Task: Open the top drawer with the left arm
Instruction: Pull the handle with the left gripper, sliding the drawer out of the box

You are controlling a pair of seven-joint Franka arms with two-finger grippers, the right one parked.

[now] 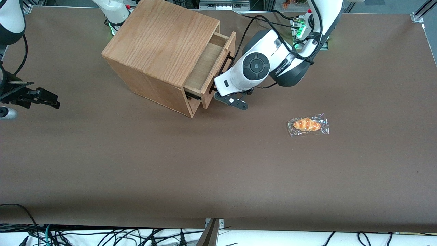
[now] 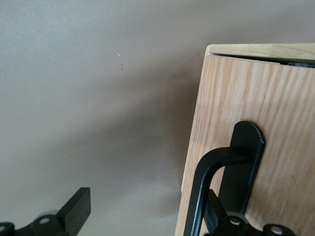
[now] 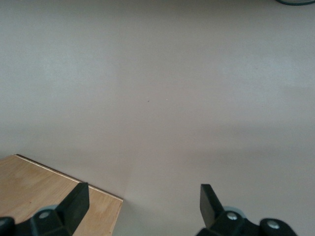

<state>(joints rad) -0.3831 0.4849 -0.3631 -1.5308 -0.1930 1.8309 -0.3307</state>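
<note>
Tool (image 2: 142, 216) spread, one finger hooked under handle (image 2: 209, 182) at top drawer (image 1: 213, 65) front; drawer partly out.

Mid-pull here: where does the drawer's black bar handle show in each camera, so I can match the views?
Front view: the handle runs along the top drawer front, partly hidden by the left arm; the tool is at its nearer end.
Left wrist view: the handle curves off its black mount on the drawer front, one finger hooked inside it, tool open.
Right wrist view: not in it.
Shared landmark: the brown table.
</note>
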